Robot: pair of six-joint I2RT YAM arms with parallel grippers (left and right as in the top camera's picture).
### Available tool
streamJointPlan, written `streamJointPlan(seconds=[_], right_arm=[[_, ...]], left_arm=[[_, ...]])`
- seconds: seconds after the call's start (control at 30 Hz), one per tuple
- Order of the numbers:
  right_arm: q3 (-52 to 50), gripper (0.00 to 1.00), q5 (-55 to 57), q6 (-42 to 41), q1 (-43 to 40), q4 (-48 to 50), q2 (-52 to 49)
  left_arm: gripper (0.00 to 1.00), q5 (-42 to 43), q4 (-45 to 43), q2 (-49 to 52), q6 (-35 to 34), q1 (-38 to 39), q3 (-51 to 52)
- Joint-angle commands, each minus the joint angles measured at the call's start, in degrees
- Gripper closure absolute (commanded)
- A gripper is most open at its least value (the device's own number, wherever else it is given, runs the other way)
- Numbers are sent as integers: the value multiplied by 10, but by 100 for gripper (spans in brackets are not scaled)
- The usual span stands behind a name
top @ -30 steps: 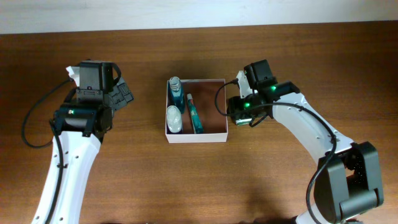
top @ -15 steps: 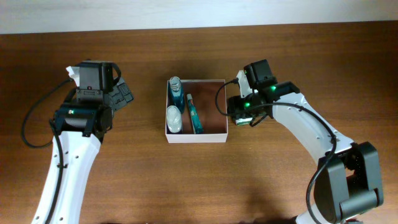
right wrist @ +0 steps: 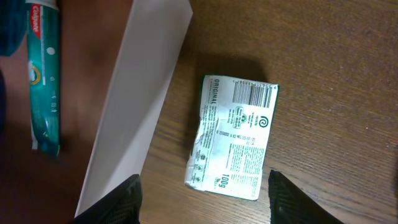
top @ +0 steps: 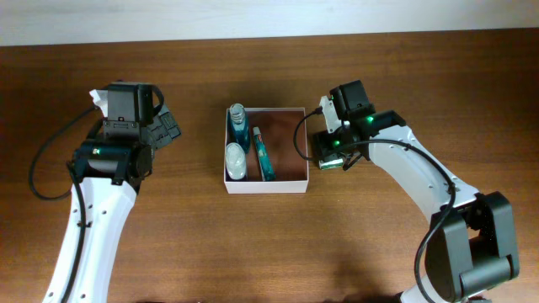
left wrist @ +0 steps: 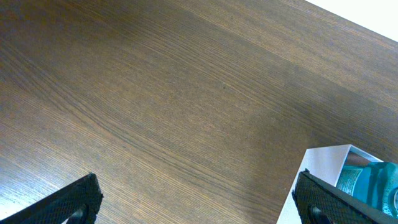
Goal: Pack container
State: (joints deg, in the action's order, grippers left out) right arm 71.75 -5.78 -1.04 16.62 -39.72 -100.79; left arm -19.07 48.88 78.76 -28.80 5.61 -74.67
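The container (top: 266, 186) sits on the bench (top: 269, 244) with its white wall just beside the right jaws (right wrist: 205, 196) and well apart from the left jaws (left wrist: 199, 200). It holds a teal bottle (top: 239, 126), a white bottle (top: 236, 160) and a toothpaste tube (top: 263, 156) on the side far from the right jaws; the nearer half is bare, so packing is judged part done. A green-and-white packet (right wrist: 231, 137) lies unpacked on the bench below the right jaws, which stand apart gripping nothing, the left jaws are spread wide and empty, and against the earlier frame the right jaws have shifted slightly away from the wall.
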Motion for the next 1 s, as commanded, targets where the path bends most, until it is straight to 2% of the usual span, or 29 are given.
streamJointPlan(seconds=[0.0,0.3,0.97], right_arm=[[-5,42,16,-19,6,9,-22],[-5,29,22,-40,4,36,-54],[-5,28,17,-53,-25,49,-105]], left_arm=[[1,0,0,3,-3,-2,-5],[1,0,0,3,-3,-2,-5],[1,0,0,3,-3,-2,-5]])
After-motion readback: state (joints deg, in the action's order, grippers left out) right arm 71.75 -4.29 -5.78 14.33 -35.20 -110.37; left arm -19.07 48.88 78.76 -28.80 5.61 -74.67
